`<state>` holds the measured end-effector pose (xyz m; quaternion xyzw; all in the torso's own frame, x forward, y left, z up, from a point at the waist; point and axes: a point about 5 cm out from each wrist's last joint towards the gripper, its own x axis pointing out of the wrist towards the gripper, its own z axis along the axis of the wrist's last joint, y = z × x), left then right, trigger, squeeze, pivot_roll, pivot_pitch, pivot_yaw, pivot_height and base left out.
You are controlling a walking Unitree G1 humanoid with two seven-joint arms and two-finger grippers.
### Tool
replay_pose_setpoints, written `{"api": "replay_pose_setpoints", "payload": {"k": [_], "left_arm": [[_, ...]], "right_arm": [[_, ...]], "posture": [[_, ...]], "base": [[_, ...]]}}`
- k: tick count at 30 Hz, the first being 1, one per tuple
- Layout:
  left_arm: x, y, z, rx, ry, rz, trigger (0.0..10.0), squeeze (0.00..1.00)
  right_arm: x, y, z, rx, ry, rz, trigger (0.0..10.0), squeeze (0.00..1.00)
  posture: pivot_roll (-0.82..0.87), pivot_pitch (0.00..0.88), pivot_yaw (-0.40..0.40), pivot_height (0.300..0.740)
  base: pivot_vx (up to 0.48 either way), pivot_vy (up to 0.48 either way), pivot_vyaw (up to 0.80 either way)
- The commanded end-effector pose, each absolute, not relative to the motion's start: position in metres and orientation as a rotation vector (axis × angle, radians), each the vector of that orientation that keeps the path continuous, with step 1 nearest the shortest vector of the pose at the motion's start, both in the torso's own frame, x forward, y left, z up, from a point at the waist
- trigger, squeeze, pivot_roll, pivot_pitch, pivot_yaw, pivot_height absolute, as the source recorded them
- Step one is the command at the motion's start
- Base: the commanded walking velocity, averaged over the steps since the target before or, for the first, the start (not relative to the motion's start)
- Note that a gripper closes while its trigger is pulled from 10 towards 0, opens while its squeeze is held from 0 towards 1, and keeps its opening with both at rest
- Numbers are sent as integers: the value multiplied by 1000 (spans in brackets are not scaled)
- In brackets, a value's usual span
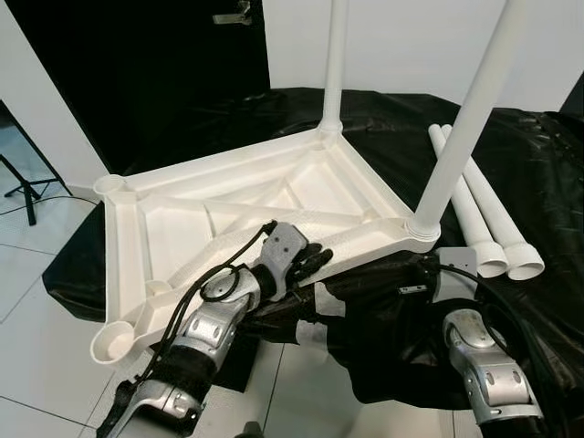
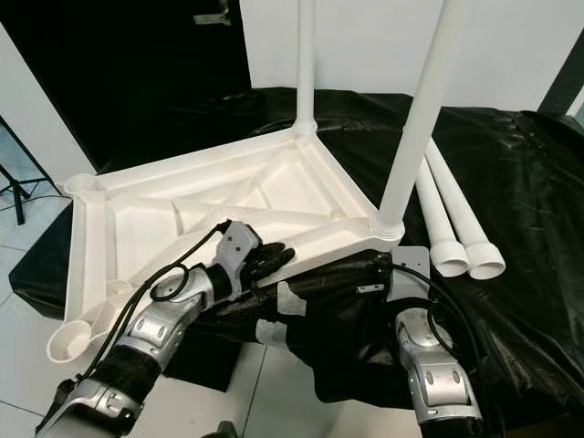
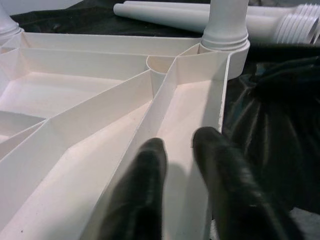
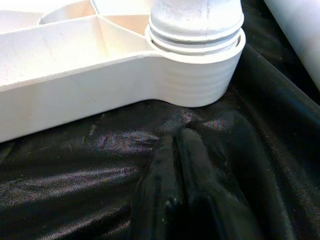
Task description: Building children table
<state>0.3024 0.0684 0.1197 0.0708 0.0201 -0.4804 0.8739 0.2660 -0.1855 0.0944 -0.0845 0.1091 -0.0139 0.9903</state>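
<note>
White plastic makes up the upside-down tabletop (image 1: 274, 205) before us, its ribbed underside facing up. It lies on a black cloth (image 1: 538, 201) spread over a low surface, with its near-left corner hanging out past the cloth's edge above the tiled floor (image 1: 36, 301). Two white legs stand upright in its corner sockets: the far leg (image 1: 334, 64) at the back corner and the near leg (image 1: 461, 123) at the right-hand corner. Two loose legs (image 1: 479, 214) lie side by side on the cloth just to the right of the tabletop, threaded ends toward us. The two left-hand sockets (image 1: 111, 185) hold no legs.

Our left gripper (image 1: 315, 258) reaches over the tabletop's near rim, and in the left wrist view its black fingers (image 3: 142, 192) sit slightly parted on either side of a thin rib, so we cannot tell whether they squeeze it. Our right gripper (image 4: 175, 150) rests low on the cloth just in front of the near leg's socket, its fingers pressed together and holding nothing. Beyond the cloth we see a white wall (image 1: 401, 46) and a dark doorway (image 1: 146, 82).
</note>
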Motion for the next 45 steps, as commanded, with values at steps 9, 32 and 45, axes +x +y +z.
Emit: {"api": "replay_pose_setpoints", "payload": {"k": [9,32,45], "left_arm": [[277,62,118,172,161,-1467,10000,478],[287,59,140,111,21,-1416,10000,0],[307,83,98,461,286,-1224,10000,0]], "right_arm": [[266,-191,87,-174,270,-63,10000,0],[269,-185,88,-164,270,-43,10000,0],[271,-180,90,-158,266,-28,10000,0]], "posture": [[132,0,39,740],[135,0,38,740],[141,0,34,740]], "base": [[0,0,0],[0,0,0],[0,0,0]]}}
